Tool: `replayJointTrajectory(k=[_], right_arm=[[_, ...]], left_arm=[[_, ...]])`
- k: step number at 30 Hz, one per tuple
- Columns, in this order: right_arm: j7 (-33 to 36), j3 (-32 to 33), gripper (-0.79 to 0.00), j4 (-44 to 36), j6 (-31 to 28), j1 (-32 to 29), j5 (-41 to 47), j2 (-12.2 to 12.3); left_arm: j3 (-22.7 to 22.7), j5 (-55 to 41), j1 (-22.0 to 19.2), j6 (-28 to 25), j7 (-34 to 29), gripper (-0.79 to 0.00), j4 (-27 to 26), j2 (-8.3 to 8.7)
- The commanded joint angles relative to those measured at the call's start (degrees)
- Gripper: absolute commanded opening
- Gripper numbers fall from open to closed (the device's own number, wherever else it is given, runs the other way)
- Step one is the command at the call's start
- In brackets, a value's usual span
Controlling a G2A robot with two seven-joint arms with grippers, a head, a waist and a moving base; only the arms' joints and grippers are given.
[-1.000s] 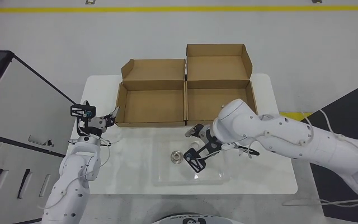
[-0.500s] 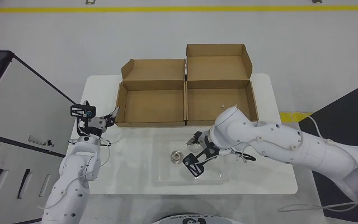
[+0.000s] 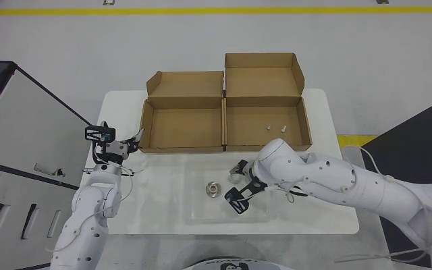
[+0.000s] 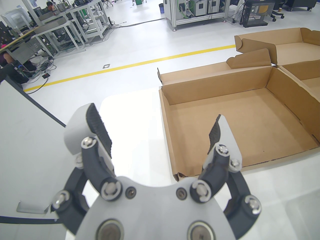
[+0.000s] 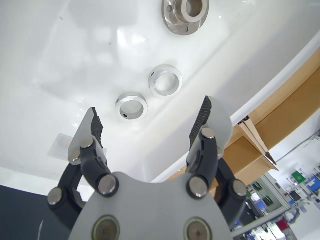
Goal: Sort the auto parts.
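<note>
Two open brown cardboard boxes (image 3: 182, 128) (image 3: 251, 128) stand side by side on one white worktop (image 3: 148, 196). Two small pale bolts (image 3: 268, 127) (image 3: 283, 127) lie in one of the boxes. One clear plastic tray (image 3: 202, 210) holds one steel flanged bushing (image 5: 185, 8) and two silver metal rings (image 5: 131, 106) (image 5: 165, 81). There are two claws: the left claw (image 4: 155, 126) and the right claw (image 5: 150, 112).

Factory-floor lab: equipment racks (image 4: 197, 3), workbenches (image 4: 62, 29).
</note>
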Motion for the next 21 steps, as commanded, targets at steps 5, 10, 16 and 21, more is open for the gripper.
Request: replayJointTrajectory(k=[5,10,16,21], right_arm=[[0.0,0.0,-0.028,0.0,0.0,0.0,0.2,0.0],[0.0,0.0,-0.08,0.0,0.0,0.0,0.2,0.0],[0.0,0.0,-0.129,-1.4,0.0,0.5,-2.5,-0.1],[0.0,0.0,-0.086,-2.2,0.0,0.5,-4.1,-0.2]], left_arm=[[0.0,0.0,0.0,0.0,0.0,0.0,0.0,0.0],[0.0,0.0,0.0,0.0,0.0,0.0,0.0,0.0],[0.0,0.0,0.0,0.0,0.0,0.0,0.0,0.0],[0.0,0.0,0.0,0.0,0.0,0.0,0.0,0.0]])
